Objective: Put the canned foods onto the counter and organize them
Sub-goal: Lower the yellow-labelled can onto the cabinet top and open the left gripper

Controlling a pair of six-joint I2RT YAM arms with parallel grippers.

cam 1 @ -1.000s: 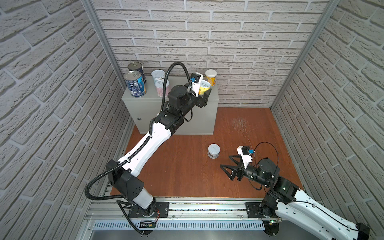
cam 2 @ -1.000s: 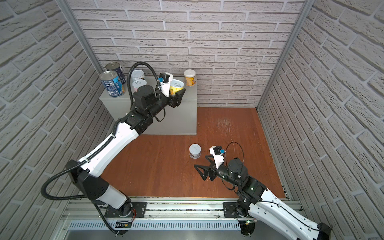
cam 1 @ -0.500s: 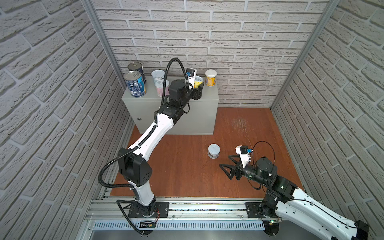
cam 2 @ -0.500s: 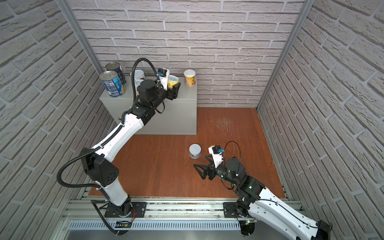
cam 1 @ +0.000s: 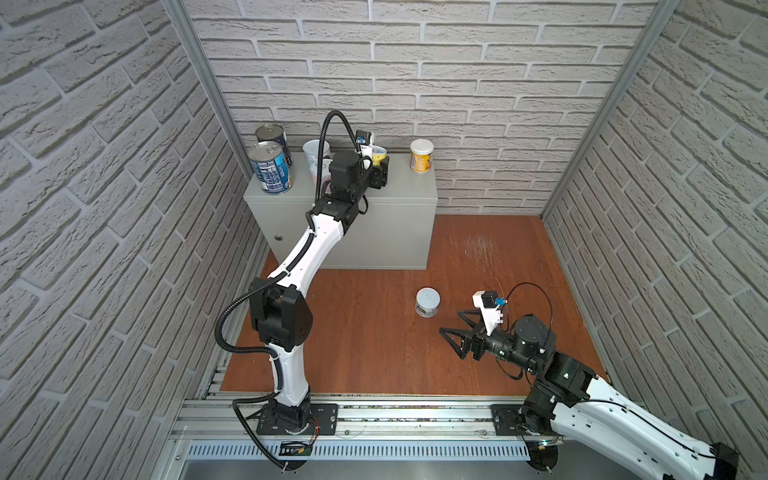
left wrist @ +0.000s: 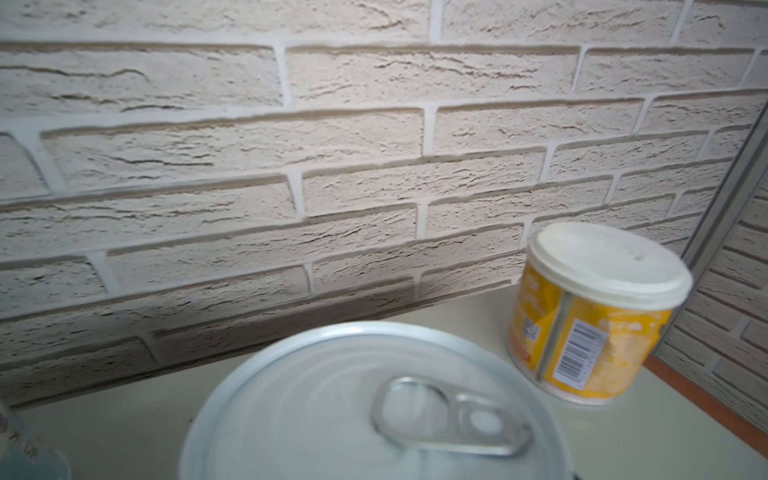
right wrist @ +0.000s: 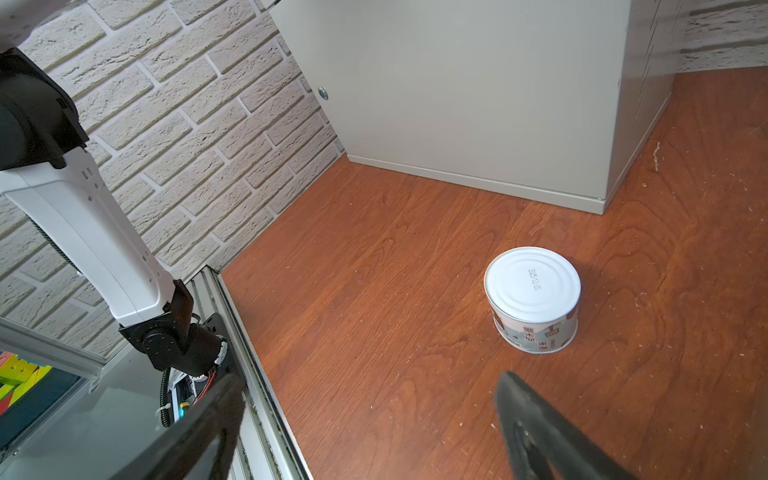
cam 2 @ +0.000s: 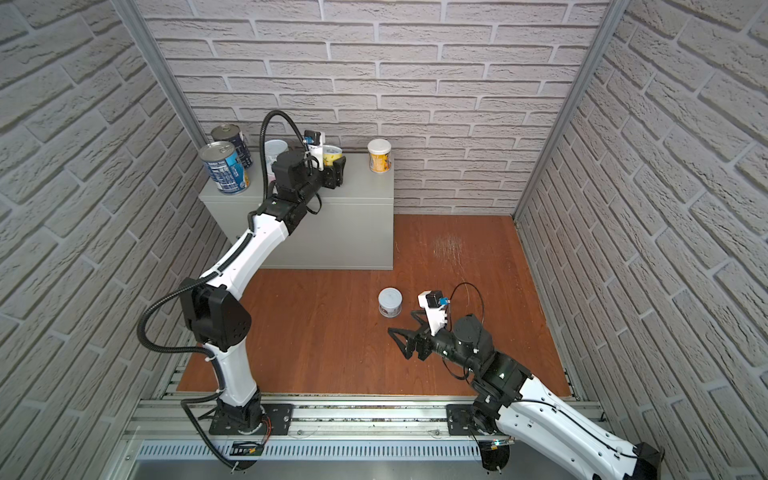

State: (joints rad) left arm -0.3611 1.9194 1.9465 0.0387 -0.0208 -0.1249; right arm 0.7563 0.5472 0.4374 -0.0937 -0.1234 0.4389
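My left gripper (cam 1: 380, 165) reaches over the counter (cam 1: 405, 195) and is shut on a yellow-labelled can (cam 1: 377, 152). That can's pull-tab top (left wrist: 374, 411) fills the left wrist view; I cannot tell whether it rests on the counter. Beside it stands another yellow can (cam 1: 421, 156) with a white lid. Two dark-blue cans (cam 1: 270, 168) and two white-lidded cans (cam 1: 316, 149) stand at the counter's left. A short white-lidded can (cam 1: 428, 302) stands on the floor, just ahead of my open right gripper (cam 1: 451, 322), whose fingers hold nothing.
The reddish-brown wooden floor (cam 1: 374, 324) is boxed in by brick walls on three sides. An aluminium rail (cam 1: 395, 415) with both arm bases runs along the front. The counter's front (right wrist: 478, 83) rises behind the floor can (right wrist: 532, 297).
My left arm carried the yellow can further back over the counter, toward the wall. The right gripper stayed almost still near the floor can.
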